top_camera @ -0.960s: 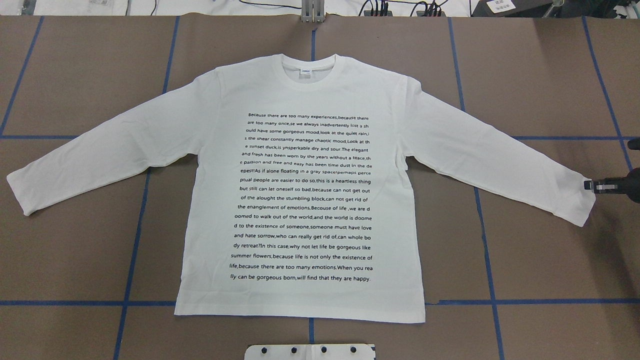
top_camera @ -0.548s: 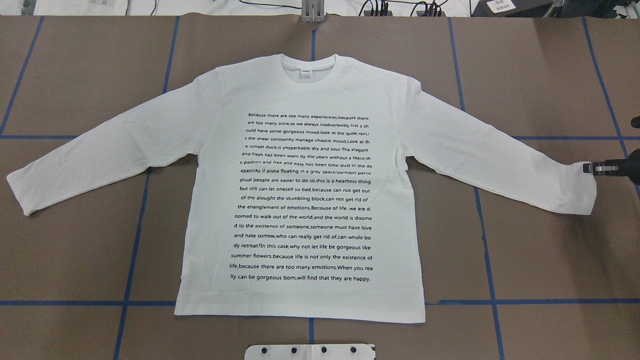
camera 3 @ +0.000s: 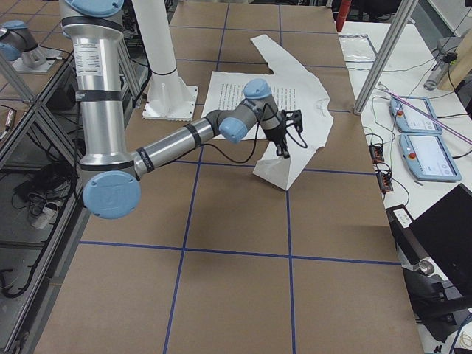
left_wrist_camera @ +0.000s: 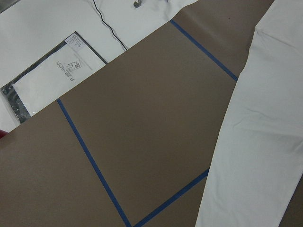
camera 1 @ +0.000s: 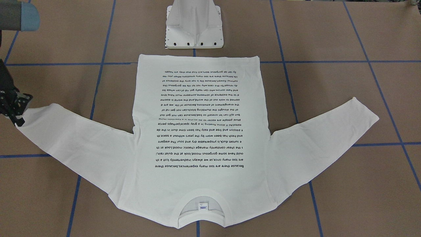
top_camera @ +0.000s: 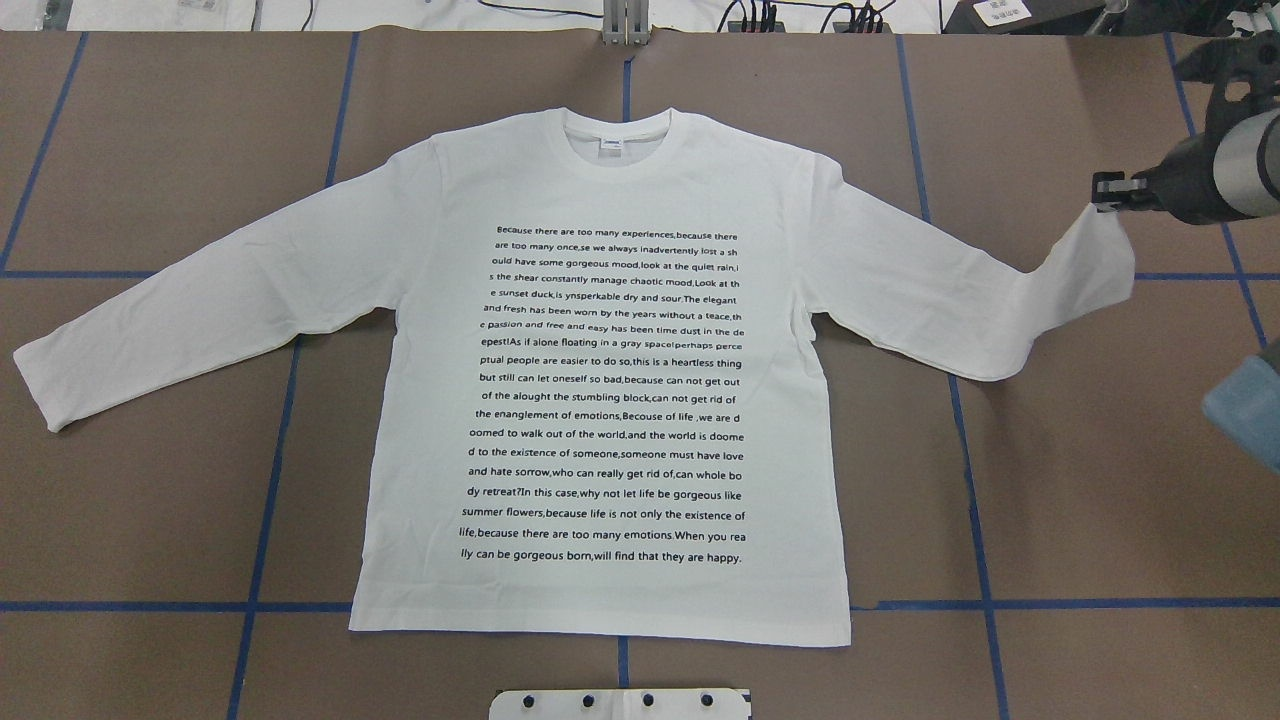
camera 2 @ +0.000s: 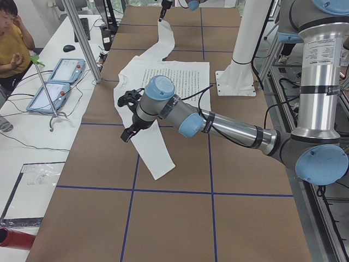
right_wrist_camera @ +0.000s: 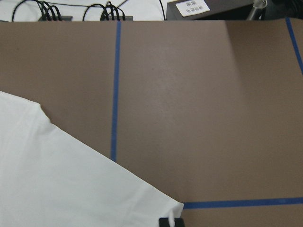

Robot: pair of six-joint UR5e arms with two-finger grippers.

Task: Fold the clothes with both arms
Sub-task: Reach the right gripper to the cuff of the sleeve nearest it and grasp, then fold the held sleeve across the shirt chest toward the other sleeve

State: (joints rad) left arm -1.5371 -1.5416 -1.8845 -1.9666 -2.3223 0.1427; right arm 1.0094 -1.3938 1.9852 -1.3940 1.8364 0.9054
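printed in black on the front of the white t-shirt (top_camera: 420, 300), as a text block (top_camera: 610, 395) of short lines. opened with "because there are too many experiences,because there are too many once,se we always inadvertently lost a sh". read midway "but still can let oneself so bad,because can not get out". closed with "lly can be gorgeous born,will find that they are happy." split words across line ends. ran upside down in the front-facing view. on the neck label (camera 1: 203, 206), blue print too small to read. on a white sticker (right_wrist_camera: 191, 5) past the table's edge, two rows of illegible characters. on a clear packet (left_wrist_camera: 61, 78), perhaps "fabric", unsure.
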